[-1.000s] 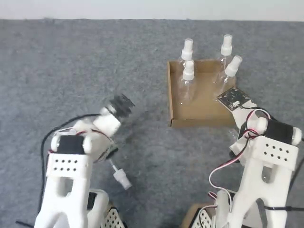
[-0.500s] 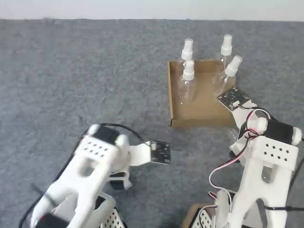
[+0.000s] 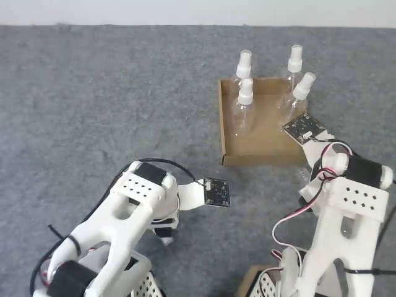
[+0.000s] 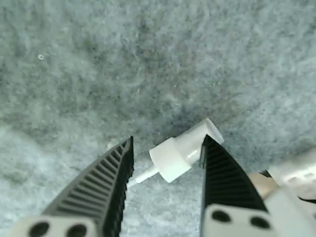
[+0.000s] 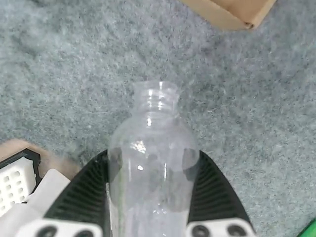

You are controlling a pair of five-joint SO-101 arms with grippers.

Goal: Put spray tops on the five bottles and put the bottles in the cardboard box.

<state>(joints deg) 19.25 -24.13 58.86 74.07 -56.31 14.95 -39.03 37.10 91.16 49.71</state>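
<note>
A white spray top (image 4: 180, 153) lies on its side on the grey carpet. My left gripper (image 4: 168, 148) is open and straddles it, one black finger (image 4: 113, 182) on each side, neither pressing on it. My right gripper (image 5: 152, 158) is shut on a clear bottle (image 5: 153, 133) with a bare open neck, held over the carpet close to a corner of the cardboard box (image 5: 232, 12). In the high view the left arm (image 3: 139, 204) bends down at the lower left and the right arm (image 3: 346, 198) stands at the lower right. The cardboard box (image 3: 224, 124) holds several capped bottles (image 3: 245, 99).
The grey carpet (image 3: 93, 93) runs open to the left of the box and between the two arms. The right arm's camera board (image 3: 304, 128) hangs over the near right corner of the box. Both arm bases stand at the near edge.
The left arm swung round from the left and came down over the spray top, which now lies between its fingers. The right arm and its bottle have not moved.
</note>
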